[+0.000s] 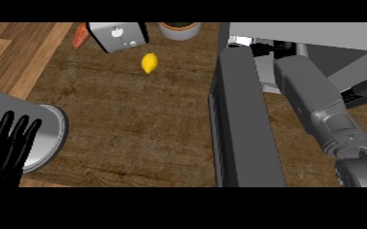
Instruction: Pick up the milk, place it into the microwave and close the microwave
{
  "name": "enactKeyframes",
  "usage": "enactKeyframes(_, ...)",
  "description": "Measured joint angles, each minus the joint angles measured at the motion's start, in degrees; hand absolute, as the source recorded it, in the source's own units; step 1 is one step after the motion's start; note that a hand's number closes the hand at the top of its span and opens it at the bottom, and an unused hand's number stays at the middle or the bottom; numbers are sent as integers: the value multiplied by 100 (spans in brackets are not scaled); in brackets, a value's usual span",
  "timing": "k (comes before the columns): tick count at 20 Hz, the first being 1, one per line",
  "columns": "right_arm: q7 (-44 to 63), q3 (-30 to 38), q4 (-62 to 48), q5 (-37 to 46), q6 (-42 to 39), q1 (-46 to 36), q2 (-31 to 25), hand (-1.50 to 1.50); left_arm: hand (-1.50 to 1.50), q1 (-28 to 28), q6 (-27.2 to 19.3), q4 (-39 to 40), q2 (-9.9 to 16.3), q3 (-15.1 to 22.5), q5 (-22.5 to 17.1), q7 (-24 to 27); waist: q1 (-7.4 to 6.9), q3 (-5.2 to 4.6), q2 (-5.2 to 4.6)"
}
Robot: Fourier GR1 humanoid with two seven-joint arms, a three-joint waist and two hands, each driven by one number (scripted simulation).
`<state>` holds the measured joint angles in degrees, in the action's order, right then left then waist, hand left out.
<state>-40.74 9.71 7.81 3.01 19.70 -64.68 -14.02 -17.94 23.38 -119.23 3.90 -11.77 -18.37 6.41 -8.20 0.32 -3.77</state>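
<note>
The left robot hand (16, 143) is seen at the lower left edge of the head view, its black fingers straight and spread, pointing up, with nothing held. Just beside it, and partly behind its fingers, a round metal vessel (49, 135) is found on the surface (136, 121), its grey rim turned toward the view.

The right forearm (315, 106) is stretched across the right side, grey and jointed, toward the opening of the microwave (287, 39). The right robot hand is hidden past the forearm's far end, so whether it is spread or curled, and whether anything is held, cannot be told. The milk is shown nowhere in the view; where it lies cannot be told.

The microwave door (240, 121) is swung out, seen edge-on as a long dark slab running from the upper middle to the lower edge, just left of the forearm.

Further out, a yellow lemon (149, 63) lies alone on the wooden surface. Beyond it a toaster (118, 36) is set, an orange-red object (80, 36) at its left, and a round pot (179, 30) to its right, near the top edge
</note>
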Motion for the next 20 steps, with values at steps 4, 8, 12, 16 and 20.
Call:
enactKeyframes(4, -7, -110, -101, 196, 771, -63, -68, -150, -150, 100, -28, 28, 43, 12, 122, -18, -86, -7, -49)
enactKeyframes(8, 51, -271, -221, 415, 1392, -150, -89, -150, -150, 182, -40, 44, 62, 78, 269, -26, -180, -11, -93)
enactKeyframes(12, 118, -353, -309, 532, 1770, -218, -41, -150, -150, 289, -66, 77, 76, 134, 379, -53, -234, -7, -128)
enactKeyframes(16, 370, -374, -471, 568, 1684, -307, 23, -150, -150, 377, -81, 121, 62, 234, 499, -71, -257, -6, -139)
enactKeyframes(20, 386, -300, -507, 511, 1313, -306, 83, -150, -150, 478, -116, 162, 19, 328, 599, -68, -223, 1, -145)
